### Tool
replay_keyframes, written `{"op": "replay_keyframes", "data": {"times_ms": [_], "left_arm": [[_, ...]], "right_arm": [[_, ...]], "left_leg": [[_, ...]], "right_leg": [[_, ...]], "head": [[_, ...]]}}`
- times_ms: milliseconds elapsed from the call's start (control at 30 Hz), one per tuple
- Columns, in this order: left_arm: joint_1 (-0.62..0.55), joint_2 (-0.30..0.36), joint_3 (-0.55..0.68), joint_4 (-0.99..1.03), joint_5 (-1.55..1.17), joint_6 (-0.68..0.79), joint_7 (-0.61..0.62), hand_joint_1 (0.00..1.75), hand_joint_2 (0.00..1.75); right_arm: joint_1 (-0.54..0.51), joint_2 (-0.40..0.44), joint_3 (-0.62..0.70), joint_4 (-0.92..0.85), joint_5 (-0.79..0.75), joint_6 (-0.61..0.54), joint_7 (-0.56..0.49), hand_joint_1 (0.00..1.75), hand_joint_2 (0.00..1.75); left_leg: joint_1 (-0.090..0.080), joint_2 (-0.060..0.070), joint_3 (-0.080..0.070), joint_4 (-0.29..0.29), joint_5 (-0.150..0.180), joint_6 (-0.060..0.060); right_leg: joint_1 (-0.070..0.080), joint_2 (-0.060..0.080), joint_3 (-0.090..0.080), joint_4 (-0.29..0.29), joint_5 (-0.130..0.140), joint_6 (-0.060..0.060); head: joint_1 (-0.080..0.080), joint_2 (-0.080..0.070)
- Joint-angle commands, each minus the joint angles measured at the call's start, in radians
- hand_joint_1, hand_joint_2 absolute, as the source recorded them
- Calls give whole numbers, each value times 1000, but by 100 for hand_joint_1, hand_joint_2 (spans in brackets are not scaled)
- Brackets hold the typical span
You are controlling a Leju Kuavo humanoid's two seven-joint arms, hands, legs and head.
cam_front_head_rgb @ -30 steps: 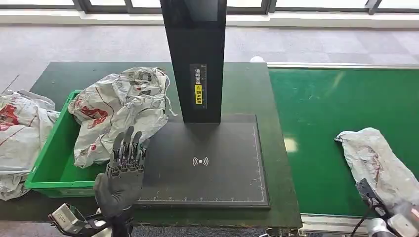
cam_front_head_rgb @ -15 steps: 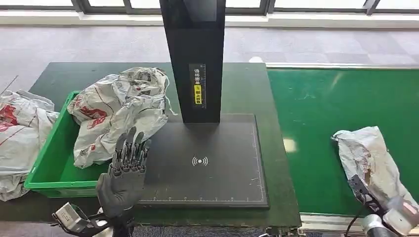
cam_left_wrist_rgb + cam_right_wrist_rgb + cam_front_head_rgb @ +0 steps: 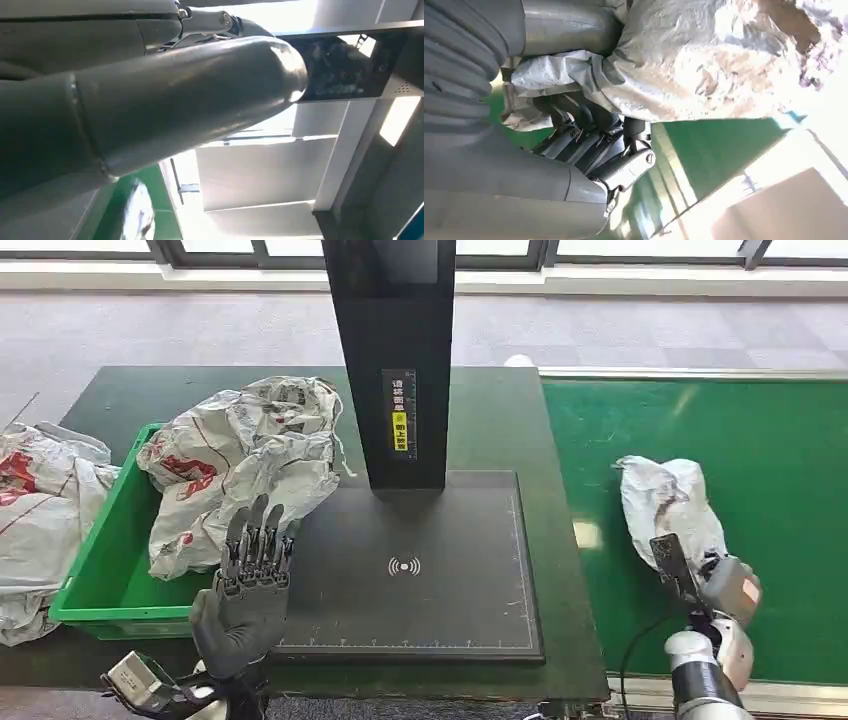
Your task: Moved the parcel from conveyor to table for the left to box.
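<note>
The parcel (image 3: 665,505), a crumpled grey-white bag, sits over the green conveyor (image 3: 740,440) near its inner edge, just beside the dark counter (image 3: 500,420); the right hand (image 3: 715,580) grips its near end, thumb and dark fingers (image 3: 589,145) wrapped into the plastic in the right wrist view. The bag is raised off the belt. Broad bare green belt lies beyond and to the right of it. Between parcel and counter runs a bare strip of belt, then the counter's edge, then the flat black scanner pad (image 3: 420,570) with its tall black post (image 3: 395,360) standing at the far side (the pad's surface itself is bare). The left hand (image 3: 250,580) is upright at the pad's near-left corner, palm toward the camera, fingers straight and slightly spread, holding nothing. Just beyond it another printed bag (image 3: 245,460) is heaped in the green bin (image 3: 95,580), spilling over its rim toward the pad
</note>
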State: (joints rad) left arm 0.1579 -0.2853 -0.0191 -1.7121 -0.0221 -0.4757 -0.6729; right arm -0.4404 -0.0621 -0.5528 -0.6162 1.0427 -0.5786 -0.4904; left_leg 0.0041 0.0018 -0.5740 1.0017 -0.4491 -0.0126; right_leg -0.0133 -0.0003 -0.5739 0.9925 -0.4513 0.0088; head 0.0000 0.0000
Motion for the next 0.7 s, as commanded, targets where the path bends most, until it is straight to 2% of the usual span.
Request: {"op": "replay_keyframes", "data": {"times_ms": [33, 167, 233, 267, 367, 400, 500, 700], "left_arm": [[0, 0, -5, 20, -5, 5, -25, 0, 0], [0, 0, -5, 20, -5, 5, -25, 0, 0], [-5, 6, -8, 27, -4, 6, -25, 0, 0], [-13, 9, -9, 39, -6, 6, -25, 0, 0], [-26, 16, -9, 51, -8, 10, -25, 0, 0], [-25, 18, -9, 52, -10, 14, -25, 0, 0], [-13, 19, -15, 43, -16, 18, -25, 0, 0], [-13, 19, -15, 43, -16, 18, -25, 0, 0]], "right_arm": [[0, 151, -6, -176, -58, 39, -47, 175, 175], [0, 151, -6, -176, -58, 39, -47, 175, 175], [39, 174, 7, -244, -155, 105, -130, 175, 175], [70, 204, 27, -306, -244, 179, -192, 175, 175], [169, 254, 172, -476, -396, 318, -208, 175, 175], [197, 272, 234, -530, -429, 304, -208, 175, 175], [230, 307, 332, -576, -456, 356, -208, 175, 175], [230, 307, 332, -576, -456, 356, -208, 175, 175]], "left_leg": [[0, 0, 0, -1, 0, 0], [0, 0, -1, -2, 0, 1], [-1, -1, -1, -1, 0, 0], [-1, -2, -2, -1, 0, 0], [-1, -3, -2, -1, 0, 0], [-1, -3, -2, -2, 0, -1], [0, 1, -1, -2, -1, -1], [0, -2, -2, -1, 0, 0]], "right_leg": [[0, 1, -1, 0, 0, -1], [1, 0, 0, -3, 1, -1], [-1, -1, -1, -2, 0, -1], [-1, -2, -1, -1, -1, -1], [-1, -3, -1, -2, -1, -1], [-1, -3, -1, -1, -1, -2], [0, 2, -2, -1, 0, -2], [0, -2, -3, 0, -2, -2]], "head": [[0, 0], [0, 0], [0, 0], [0, 0], [0, 0], [0, 0], [0, 0], [0, 0]]}}
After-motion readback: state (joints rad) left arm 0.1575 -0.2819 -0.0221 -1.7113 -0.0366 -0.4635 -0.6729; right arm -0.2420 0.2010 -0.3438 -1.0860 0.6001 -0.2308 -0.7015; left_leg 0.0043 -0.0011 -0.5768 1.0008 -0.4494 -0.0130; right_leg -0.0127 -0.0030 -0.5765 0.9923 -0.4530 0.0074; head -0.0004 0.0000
